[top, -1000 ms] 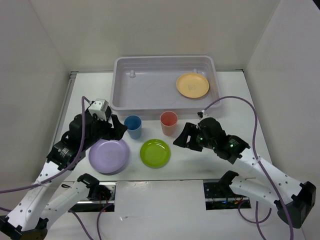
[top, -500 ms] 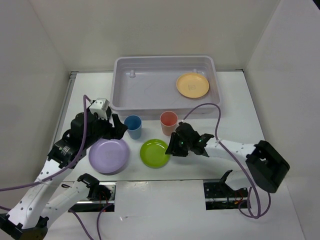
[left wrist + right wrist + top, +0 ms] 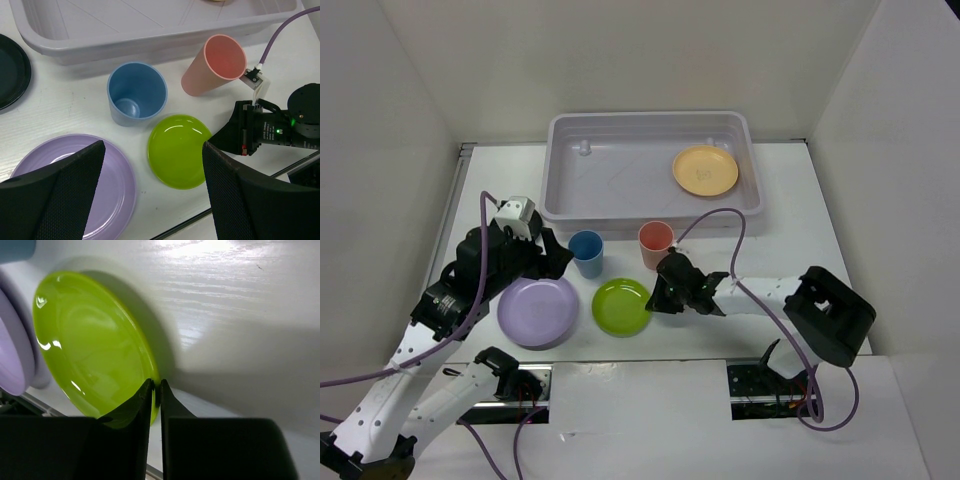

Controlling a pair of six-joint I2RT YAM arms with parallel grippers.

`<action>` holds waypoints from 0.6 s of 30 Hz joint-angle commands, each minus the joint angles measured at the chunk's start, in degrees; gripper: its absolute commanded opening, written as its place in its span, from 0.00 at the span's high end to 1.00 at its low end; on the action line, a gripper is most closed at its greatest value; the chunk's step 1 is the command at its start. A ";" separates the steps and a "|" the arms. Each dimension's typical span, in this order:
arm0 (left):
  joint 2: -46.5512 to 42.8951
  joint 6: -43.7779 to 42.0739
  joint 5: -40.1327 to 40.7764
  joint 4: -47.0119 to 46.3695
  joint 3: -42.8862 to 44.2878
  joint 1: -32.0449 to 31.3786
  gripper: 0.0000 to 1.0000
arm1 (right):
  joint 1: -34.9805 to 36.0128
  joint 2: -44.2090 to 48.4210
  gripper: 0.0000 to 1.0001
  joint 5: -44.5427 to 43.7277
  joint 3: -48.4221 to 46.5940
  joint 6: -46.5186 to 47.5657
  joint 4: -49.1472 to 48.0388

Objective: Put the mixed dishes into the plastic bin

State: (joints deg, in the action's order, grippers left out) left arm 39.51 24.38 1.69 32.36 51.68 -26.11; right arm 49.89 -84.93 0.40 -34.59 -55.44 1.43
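Top external view, left to right. Left pincer: spread wide, holding nothing, above the gap between lavender plate and blue cup, both on the table, lower left of centre. Black plate: seen only at the left edge of the left wrist view, beside the plastic bin. Lime-green plate: centre, on the table. Right pincer: nearly closed, that plate's right rim in the slit between its fingers. Coral-red cup: upright, just above. Plastic bin: upper centre, yellow-orange plate inside at its right end.
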 commanded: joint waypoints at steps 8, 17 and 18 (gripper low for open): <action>-0.48 0.93 0.33 -0.54 2.20 0.27 0.15 | 1.09 6.34 1.00 -4.89 0.40 -1.60 3.31; -0.48 1.45 0.33 -1.15 1.58 0.27 0.15 | 1.09 21.11 1.00 -1.12 -5.66 4.71 20.61; -0.48 1.46 -0.19 -1.16 1.58 0.27 0.15 | 1.09 21.64 1.00 1.50 -7.67 5.60 21.93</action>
State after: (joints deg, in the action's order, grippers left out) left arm 39.51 24.45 1.83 32.60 51.68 -26.11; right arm 50.39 -66.11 -1.54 -36.49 -53.82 16.97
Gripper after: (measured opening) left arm 0.851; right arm 0.081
